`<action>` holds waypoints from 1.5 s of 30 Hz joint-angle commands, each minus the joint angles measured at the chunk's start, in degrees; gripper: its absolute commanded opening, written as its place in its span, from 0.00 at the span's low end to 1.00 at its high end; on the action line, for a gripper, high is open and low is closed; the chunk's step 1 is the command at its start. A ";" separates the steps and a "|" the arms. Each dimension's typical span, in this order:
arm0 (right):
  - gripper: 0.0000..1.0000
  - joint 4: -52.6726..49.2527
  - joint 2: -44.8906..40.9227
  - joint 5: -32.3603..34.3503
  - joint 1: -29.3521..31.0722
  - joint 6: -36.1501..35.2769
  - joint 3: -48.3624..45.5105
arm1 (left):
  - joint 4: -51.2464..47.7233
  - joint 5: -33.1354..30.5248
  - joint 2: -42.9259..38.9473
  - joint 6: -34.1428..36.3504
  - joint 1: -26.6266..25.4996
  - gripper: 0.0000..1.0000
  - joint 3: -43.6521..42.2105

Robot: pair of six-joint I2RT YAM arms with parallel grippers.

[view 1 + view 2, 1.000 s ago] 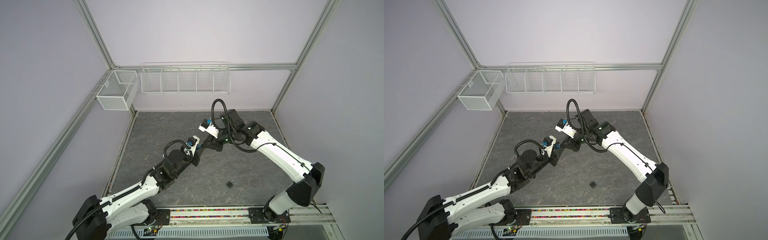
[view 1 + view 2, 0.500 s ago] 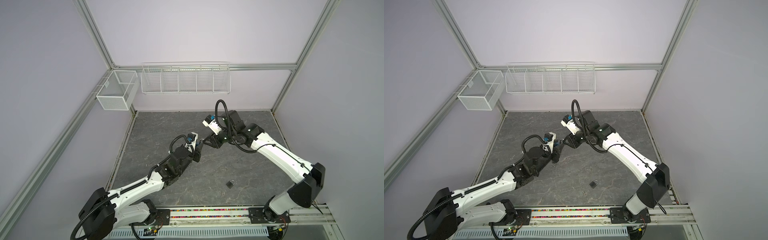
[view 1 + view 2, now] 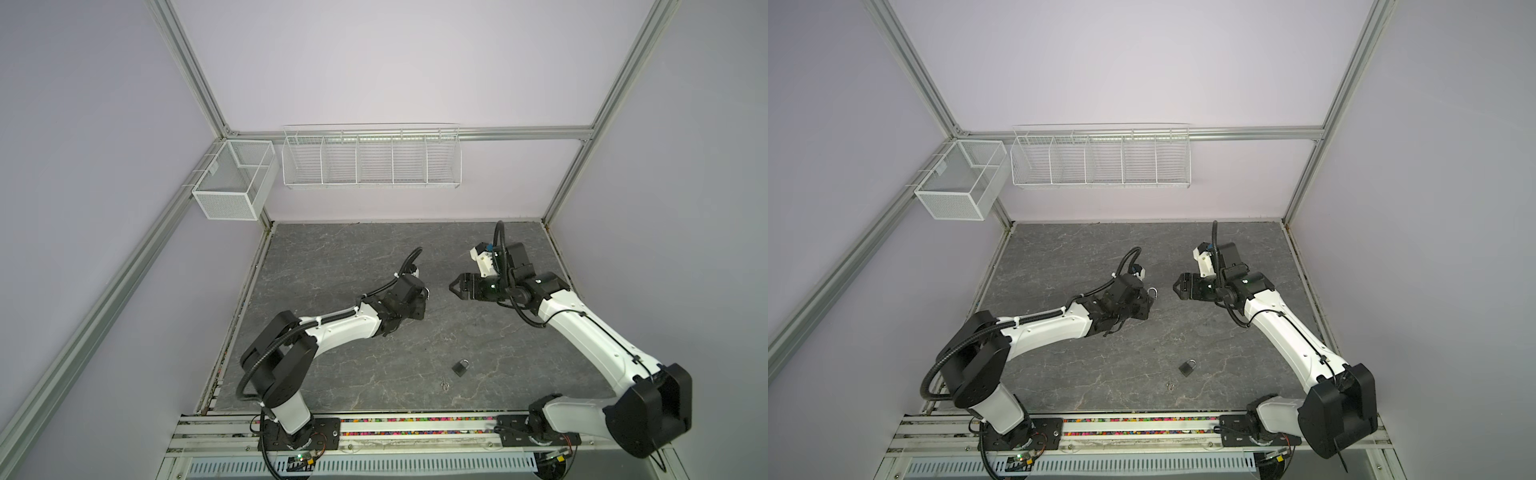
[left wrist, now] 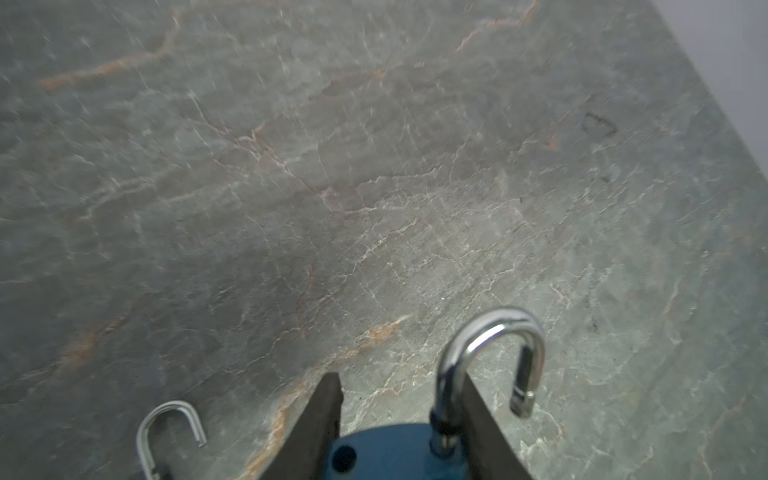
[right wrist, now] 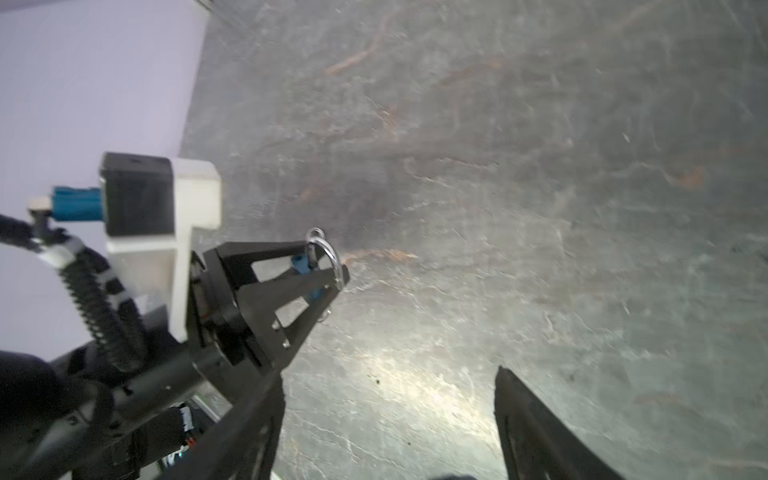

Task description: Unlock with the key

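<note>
Holding the blue padlock (image 4: 386, 455) by its body in my left gripper (image 4: 400, 377), pads on the two narrow side edges. The chrome shackle (image 4: 492, 332) sticks out past my fingertips, free end clear of its hole. I'd guess it's small, dense, rigid and a bit slick, so grab the side edges, not the shackle. Left arm's stretched out low. My right gripper (image 3: 454, 286) points at it from just across, jaws wide and empty.

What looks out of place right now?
A dark padlock lies loose near the table's front, a small metal ring beside it, not touching. The blue padlock in the left pincer has its shackle open.
</note>
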 commanded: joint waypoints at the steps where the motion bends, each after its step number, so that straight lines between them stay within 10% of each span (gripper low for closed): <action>1: 0.83 -0.31 -1.53 2.45 -1.05 4.40 -2.64 | -9.30 1.88 3.69 -5.28 0.17 0.00 5.55; 18: 0.86 -2.42 -0.50 4.66 -0.41 5.72 -5.00 | -21.65 3.86 16.75 -9.64 1.42 0.00 15.87; 30: 0.90 -8.47 1.37 8.63 4.35 6.16 -1.57 | -24.38 4.15 15.32 -9.85 2.90 0.53 17.21; 45: 0.69 -11.15 -6.55 13.01 29.46 21.66 -15.07 | -17.94 7.72 -10.39 -15.07 2.90 0.61 1.15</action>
